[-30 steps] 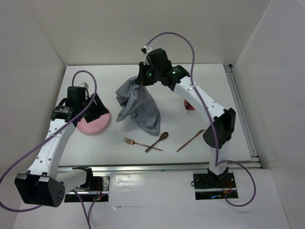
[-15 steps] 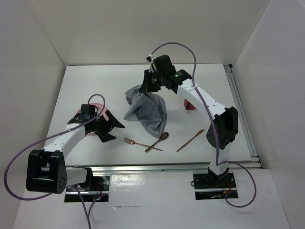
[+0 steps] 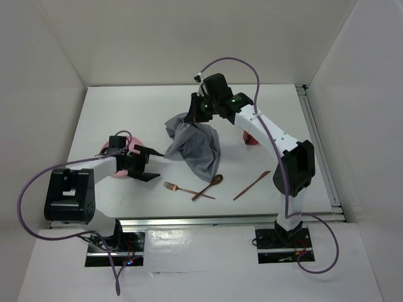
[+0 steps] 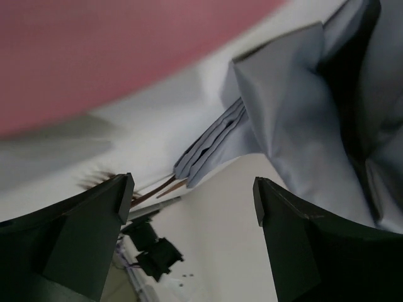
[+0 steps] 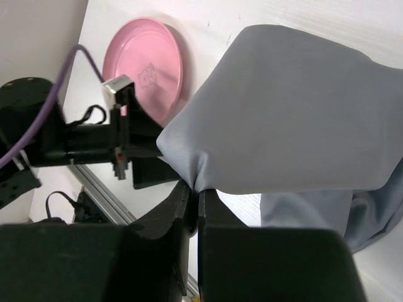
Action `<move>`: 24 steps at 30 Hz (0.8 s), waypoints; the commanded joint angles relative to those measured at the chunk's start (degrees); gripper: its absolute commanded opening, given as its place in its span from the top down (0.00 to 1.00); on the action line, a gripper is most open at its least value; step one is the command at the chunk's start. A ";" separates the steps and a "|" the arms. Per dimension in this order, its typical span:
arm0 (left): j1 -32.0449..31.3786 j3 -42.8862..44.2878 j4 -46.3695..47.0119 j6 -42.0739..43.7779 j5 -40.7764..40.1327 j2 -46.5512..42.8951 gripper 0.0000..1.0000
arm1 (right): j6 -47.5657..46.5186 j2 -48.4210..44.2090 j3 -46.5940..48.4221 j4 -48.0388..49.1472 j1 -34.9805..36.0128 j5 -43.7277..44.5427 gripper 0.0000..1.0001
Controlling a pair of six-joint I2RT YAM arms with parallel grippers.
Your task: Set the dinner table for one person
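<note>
A grey cloth [image 3: 198, 148] hangs bunched from its top, its lower end in folds. Left of it is 1 pink plate [image 5: 143, 66]. Nearer, a copper fork [image 3: 176, 187] and spoon [image 3: 216, 179] cross handles. A knife [image 3: 252, 185] lies apart on the right, with a small red thing [image 3: 250, 139] beyond.

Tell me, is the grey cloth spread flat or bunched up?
Bunched up: the right gripper pinches a fold, and the grey cloth drapes down in crumpled folds.
</note>
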 commanded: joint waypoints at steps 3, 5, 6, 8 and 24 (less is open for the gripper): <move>-2.07 5.23 7.04 -9.51 2.91 7.17 0.05 | 0.38 -3.35 -0.12 2.54 -0.36 -1.31 1.00; -2.59 5.24 8.87 -11.09 2.29 9.54 0.05 | 0.38 -2.82 -0.12 2.54 -0.36 -1.31 1.00; -3.12 5.85 9.58 -12.93 2.29 10.34 0.05 | 0.38 -2.82 -0.12 2.54 -0.36 -1.31 1.00; -3.65 6.73 11.42 -14.35 2.29 11.83 0.05 | 0.91 -2.82 -0.12 2.54 -0.36 -1.31 1.00; -7.35 14.12 9.33 -17.79 -0.78 17.04 0.92 | 0.91 -2.64 0.41 0.69 0.17 -0.70 1.00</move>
